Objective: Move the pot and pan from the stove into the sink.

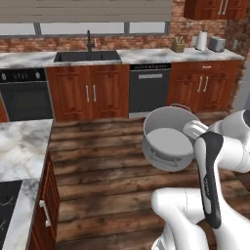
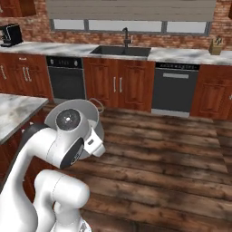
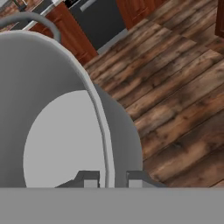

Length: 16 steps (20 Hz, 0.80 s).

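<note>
The grey-silver pot point(image 1: 166, 136) hangs tilted in the air above the wooden floor, its open mouth turned toward the left base camera. My gripper point(image 3: 111, 179) is shut on the pot's rim, with one fingertip inside the wall and one outside. From the right base view, the pot point(image 2: 94, 118) is mostly hidden behind my arm. The dark sink point(image 1: 87, 56) with its black faucet sits in the far counter, well ahead of the pot, and appears as the sink point(image 2: 120, 50) from the other side. A corner of the black stove point(image 1: 7, 210) shows at lower left. The pan is out of view.
A marble island counter point(image 1: 22, 146) lies to my left. Along the far wall stand a black oven point(image 1: 27, 95), wooden cabinets and a dishwasher point(image 1: 149, 88). Small appliances point(image 1: 210, 43) sit on the far counter's right end. Wooden floor point(image 1: 107, 161) stretches between.
</note>
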### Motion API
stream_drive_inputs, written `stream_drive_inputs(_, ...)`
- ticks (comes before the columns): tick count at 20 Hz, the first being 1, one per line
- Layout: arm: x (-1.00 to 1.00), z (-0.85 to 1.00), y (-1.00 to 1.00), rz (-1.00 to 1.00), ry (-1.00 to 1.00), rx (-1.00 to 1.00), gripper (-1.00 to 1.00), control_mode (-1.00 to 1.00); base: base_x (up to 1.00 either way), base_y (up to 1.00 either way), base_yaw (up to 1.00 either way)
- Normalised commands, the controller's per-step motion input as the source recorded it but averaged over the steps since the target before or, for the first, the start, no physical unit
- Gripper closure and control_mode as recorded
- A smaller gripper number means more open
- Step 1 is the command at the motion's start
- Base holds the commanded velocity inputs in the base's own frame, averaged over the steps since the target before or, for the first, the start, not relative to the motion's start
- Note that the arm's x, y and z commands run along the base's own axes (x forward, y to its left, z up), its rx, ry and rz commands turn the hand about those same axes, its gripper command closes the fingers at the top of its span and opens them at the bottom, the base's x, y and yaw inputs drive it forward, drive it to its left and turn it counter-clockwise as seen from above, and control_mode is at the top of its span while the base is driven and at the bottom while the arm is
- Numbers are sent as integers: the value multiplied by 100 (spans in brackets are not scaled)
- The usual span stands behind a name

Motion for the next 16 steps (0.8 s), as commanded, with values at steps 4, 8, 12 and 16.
stream_drive_inputs(4, 0, 0, 0, 0, 0, 0, 100, 100, 14, 0, -1)
stream_drive_inputs(8, 0, 0, 0, 0, 0, 0, 100, 100, 64, 13, -3)
stream_drive_inputs(12, 0, 0, 0, 0, 0, 0, 100, 100, 83, 26, -7)
stream_drive_inputs(16, 0, 0, 0, 0, 0, 0, 100, 100, 91, 28, -9)
